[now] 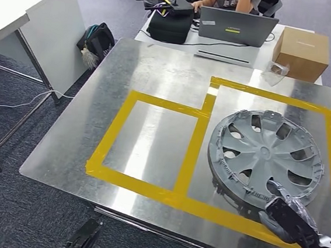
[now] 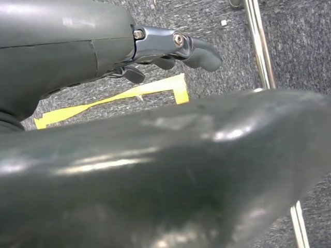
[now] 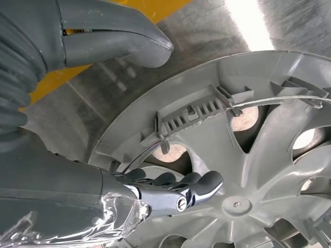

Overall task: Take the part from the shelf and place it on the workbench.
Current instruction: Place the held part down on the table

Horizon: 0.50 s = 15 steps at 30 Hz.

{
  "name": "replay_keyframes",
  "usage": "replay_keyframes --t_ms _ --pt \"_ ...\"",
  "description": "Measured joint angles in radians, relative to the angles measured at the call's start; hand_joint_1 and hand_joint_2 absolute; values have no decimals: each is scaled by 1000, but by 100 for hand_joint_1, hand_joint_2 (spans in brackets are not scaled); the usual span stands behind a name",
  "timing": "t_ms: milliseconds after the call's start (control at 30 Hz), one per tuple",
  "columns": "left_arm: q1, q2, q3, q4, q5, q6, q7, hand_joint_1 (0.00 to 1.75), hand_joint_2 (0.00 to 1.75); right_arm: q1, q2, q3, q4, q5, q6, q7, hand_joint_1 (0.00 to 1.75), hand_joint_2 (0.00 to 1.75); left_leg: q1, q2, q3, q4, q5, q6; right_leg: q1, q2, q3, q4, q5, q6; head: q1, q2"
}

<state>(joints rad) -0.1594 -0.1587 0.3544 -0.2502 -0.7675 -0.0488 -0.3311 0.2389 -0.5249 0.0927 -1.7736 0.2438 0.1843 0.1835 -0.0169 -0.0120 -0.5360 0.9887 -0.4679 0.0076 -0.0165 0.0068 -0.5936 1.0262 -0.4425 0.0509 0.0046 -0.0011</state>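
The left hand is hanging over grey carpet, its fingers mostly hidden, so its grip is impossible to tell. The grey plastic spoked wheel cover is lying inside yellow tape on the brushed-metal workbench. The right hand is resting spread and empty at its near rim.

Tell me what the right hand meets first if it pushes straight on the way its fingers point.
Most likely the hubcap: the right hand already reaches over its rim, fingers aimed toward its hub. Whether they touch it yet is unclear.

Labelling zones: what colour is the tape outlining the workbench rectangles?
Yellow tape, clearest in the head view.
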Motion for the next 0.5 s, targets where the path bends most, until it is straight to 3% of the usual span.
replay_keyframes --t_ms 200,300,367,500 --pt "0 0 0 0 1 0 0 0 0 6 -2 -3 -5 2 -5 -4 0 175 0 0 0 0 0 0 0 0 0 0 0 0 0 0" --pt "1 0 0 0 8 6 -6 0 0 15 -4 -4 -12 49 -51 -25 0 175 0 0 0 0 0 0 0 0 0 0 0 0 0 0" --pt "3 0 1 0 20 15 -20 0 0 32 7 -3 -35 161 -132 -47 0 175 0 0 0 0 0 0 0 0 0 0 0 0 0 0" --pt "18 -1 15 0 50 32 -62 0 0 103 91 26 -143 557 -381 -48 0 175 1 0 0 0 -1 0 1 0 -1 0 -1 -1 0 0"
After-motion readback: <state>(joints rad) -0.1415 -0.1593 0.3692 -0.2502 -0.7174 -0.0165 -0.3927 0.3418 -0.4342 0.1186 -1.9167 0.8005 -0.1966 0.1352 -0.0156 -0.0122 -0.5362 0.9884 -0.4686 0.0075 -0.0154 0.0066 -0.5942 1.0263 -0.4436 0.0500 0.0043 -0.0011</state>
